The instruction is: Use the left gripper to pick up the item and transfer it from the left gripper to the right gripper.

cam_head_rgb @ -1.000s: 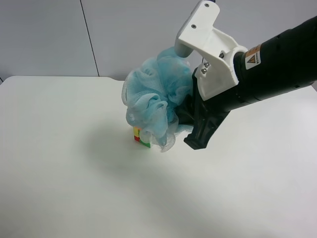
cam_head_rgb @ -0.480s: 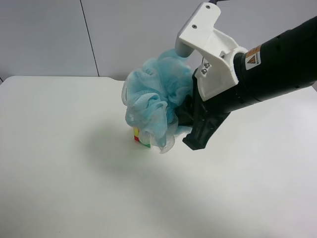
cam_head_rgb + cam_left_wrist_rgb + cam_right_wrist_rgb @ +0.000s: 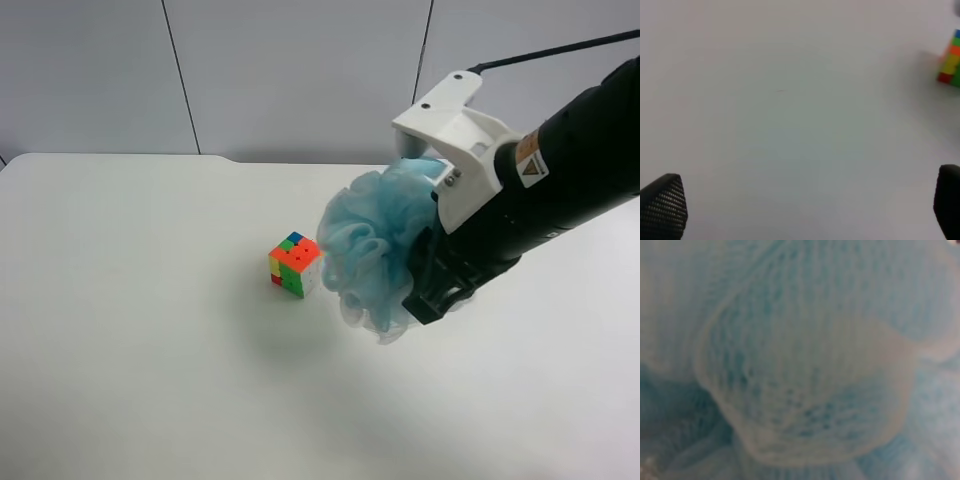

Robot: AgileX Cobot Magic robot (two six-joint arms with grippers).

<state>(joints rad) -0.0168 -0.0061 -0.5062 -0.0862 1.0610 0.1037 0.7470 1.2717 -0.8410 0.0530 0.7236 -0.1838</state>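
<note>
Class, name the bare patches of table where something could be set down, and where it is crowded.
Bare table: everything at the exterior high view's left of the puzzle cube, and the near strip. Crowded: between cube and the bath pouf the right gripper holds.

Held the right arm stretched in from the exterior high view's right, black forearm sloping down, white wrist bracket uppermost. Had the right gripper clamped on the blue pouf, dark fingers mostly buried in its ruffles. Carried the left gripper spread wide, textured black fingertips well apart, seen only in the left wrist view.
</note>
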